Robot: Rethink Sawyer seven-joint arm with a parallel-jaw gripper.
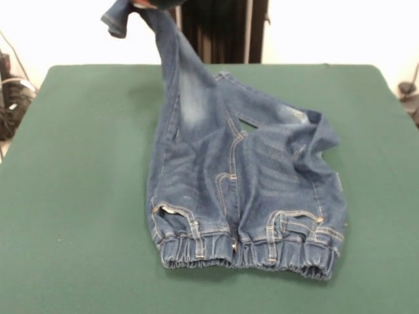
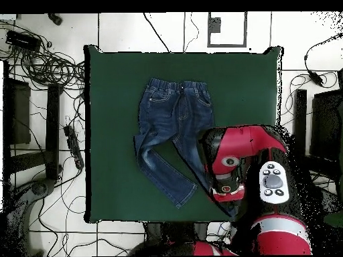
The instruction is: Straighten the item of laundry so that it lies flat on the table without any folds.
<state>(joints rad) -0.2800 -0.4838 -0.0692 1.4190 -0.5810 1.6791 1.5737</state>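
Jeans [image 1: 242, 190] leg hoisted off bench [image 1: 78, 196] to unfold it; hand hidden, grip state can't tell.

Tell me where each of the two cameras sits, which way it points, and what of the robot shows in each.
Front view: low across the table, facing the waistband end of the jeans; one leg is lifted past the top edge, and no clear part of the robot shows.
Overhead view: above, looking straight down on the table and jeans; the red and black arm covers one leg's end.
Shared: the jeans and the green table.
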